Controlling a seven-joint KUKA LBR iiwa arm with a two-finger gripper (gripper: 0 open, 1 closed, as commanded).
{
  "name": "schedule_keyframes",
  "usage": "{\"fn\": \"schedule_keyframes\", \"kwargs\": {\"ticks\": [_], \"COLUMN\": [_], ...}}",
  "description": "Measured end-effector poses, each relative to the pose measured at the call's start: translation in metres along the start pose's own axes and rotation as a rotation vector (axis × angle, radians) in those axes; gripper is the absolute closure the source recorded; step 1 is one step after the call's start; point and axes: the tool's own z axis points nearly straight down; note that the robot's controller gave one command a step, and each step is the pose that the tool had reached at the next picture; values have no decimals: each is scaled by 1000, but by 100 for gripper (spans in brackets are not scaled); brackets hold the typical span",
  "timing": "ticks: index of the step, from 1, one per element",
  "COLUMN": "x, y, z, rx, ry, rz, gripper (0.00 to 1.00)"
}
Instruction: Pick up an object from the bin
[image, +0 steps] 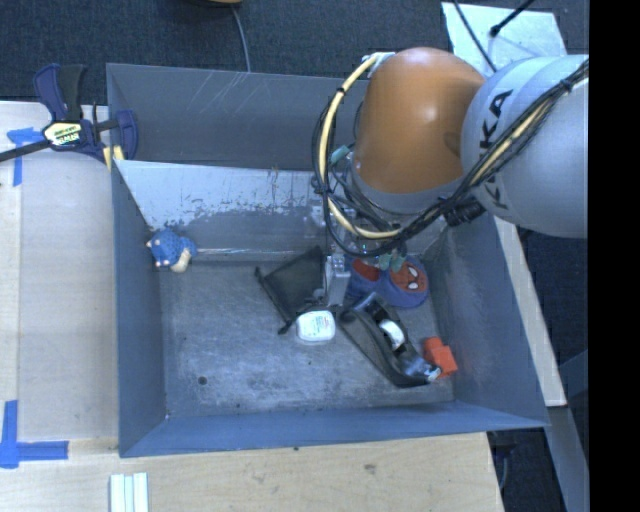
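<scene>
near right: black tool (388, 348), orange end | centre: white round thing (316, 327) touching black flat piece (290, 283) | gripper (335, 283) over that piece's right edge, open or closed: cannot tell | advice: centre over one item, descend straight, clear of neighbours

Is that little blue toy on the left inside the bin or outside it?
Inside. The little blue toy lies on the floor of the bin, by the back wall, near the left corner.

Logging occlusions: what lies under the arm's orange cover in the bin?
A red-and-blue toy and a black flat piece peek out beside the gripper; anything directly beneath is covered.
</scene>
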Motion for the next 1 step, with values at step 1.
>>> {"fn": "schedule_keyframes", "kwargs": {"ticks": [1], "x": [-27], "y": [-33], "z": [150], "rx": [0], "ry": [-4], "rz": [-274], "gripper": [0]}}
